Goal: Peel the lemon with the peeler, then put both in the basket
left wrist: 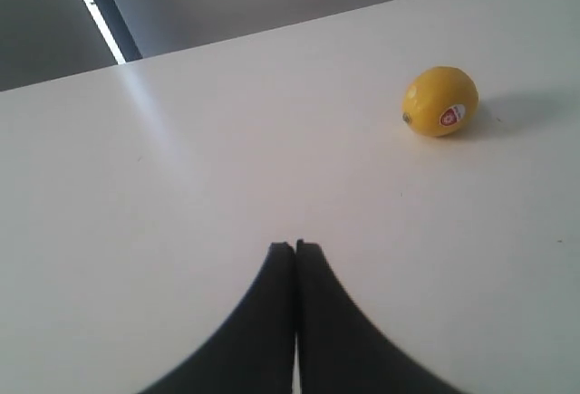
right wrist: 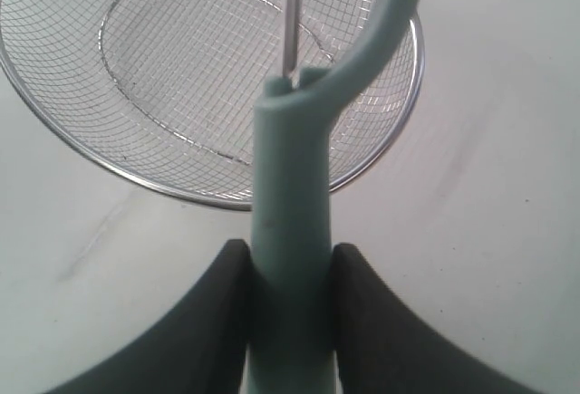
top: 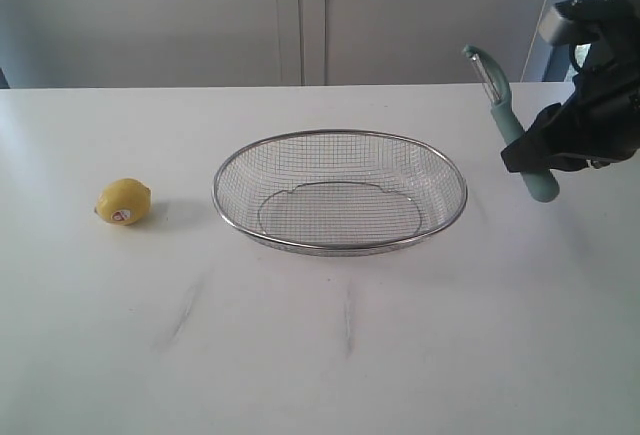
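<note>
One silver wire-mesh basket (top: 330,249) on the surface (top: 400,355), stickered yellow lemon (top: 123,201) outside it. Right tool (right wrist: 290,263) clamps the teal peeler (top: 510,120); left tool (left wrist: 295,258) pressed together.

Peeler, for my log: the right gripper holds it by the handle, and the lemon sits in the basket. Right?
No: the exterior view shows the lemon on the table, outside the basket. The right gripper does hold the peeler by its handle.

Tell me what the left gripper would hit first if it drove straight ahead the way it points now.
Nothing stands in that line: ahead of the shut left gripper lies only bare table. The lemon sits well off to one side. If it points downward, it may meet the table first.
</note>
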`<state>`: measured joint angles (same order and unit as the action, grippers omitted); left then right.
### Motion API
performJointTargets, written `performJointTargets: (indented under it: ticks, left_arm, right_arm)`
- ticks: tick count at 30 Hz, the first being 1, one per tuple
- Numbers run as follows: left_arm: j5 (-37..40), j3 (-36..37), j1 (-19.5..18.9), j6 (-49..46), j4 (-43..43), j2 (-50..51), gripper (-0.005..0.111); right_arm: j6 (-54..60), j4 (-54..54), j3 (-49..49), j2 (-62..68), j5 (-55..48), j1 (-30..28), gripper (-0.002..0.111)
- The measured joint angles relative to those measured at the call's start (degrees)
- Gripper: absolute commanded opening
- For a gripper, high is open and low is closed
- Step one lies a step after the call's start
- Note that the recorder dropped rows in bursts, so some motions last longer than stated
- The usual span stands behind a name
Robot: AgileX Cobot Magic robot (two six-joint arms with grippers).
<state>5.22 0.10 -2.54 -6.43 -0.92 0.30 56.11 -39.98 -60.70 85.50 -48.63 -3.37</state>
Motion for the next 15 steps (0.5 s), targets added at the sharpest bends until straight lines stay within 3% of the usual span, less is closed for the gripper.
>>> performJointTargets:
  ticks: [5, 10, 15]
  left_arm:
    - [-6.22, 0.00, 0.00, 2.02, 0.23, 0.00, 0.001]
    - [-13.40, 0.00, 0.00, 11.15, 0.23, -0.02, 0.001]
    - [-25.27, 0.00, 0.00, 20.26, 0.48, -0.12, 0.001]
  right_arm:
    - [0.00, 0.00, 0.00, 0.00, 0.00, 0.00, 0.000]
    - [0.00, 0.00, 0.00, 0.00, 0.12, 0.00, 0.000]
    - [0.00, 0.00, 0.00, 0.00, 0.35, 0.00, 0.000]
